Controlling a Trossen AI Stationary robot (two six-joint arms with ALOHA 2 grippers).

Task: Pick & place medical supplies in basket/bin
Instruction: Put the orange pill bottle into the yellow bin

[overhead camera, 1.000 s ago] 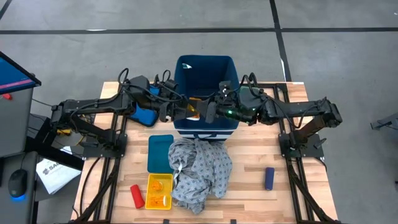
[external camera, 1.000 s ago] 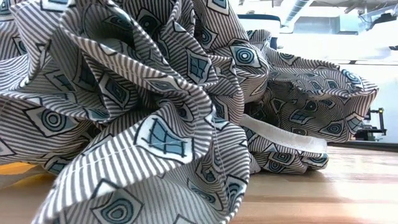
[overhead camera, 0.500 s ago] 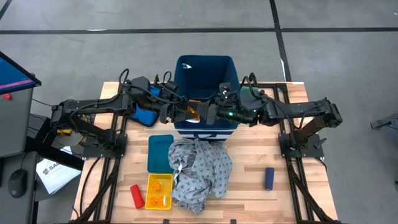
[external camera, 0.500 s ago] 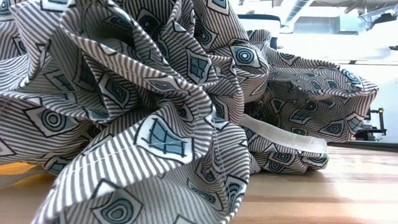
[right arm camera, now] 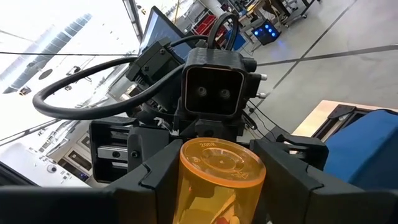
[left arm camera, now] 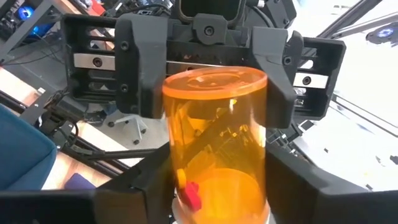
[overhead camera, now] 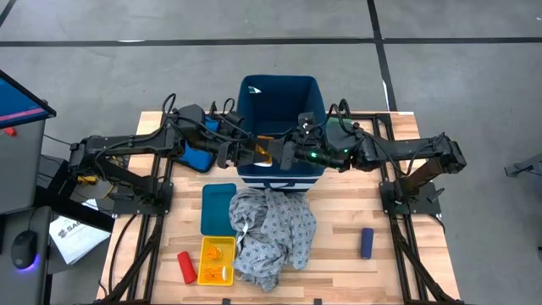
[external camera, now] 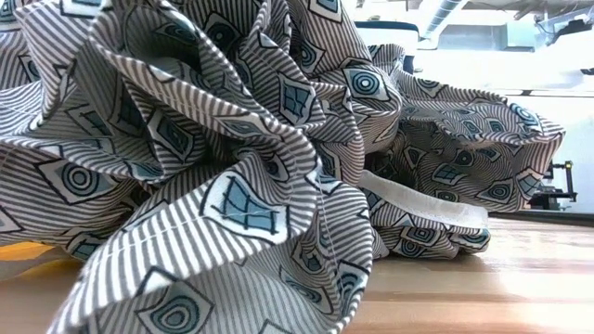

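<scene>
An orange pill bottle hangs between my two grippers, over the near rim of the navy-blue bin. My left gripper comes at it from the table's left and my right gripper from the right, and both are shut on it. The bottle has a small red piece inside. The grey patterned gown lies crumpled on the table in front of the bin and fills the low view. A red cylinder and a dark-blue cylinder lie on the table near its front edge. My left gripper has a finger on each side of the bottle's wall, near its white end. It comes level from the table's left, with the fingers across the bottle. The bottle is lifted clear, above the bin's rim. My right gripper pinches the bottle's side walls between its two fingers, on the half toward the closed orange end. It comes level from the table's right, facing my left gripper. The fingers lie across the bottle.
A teal flat tray and a yellow tray holding orange bottles lie left of the gown. A blue padded pouch sits under the left arm. Bare wood shows at the near right.
</scene>
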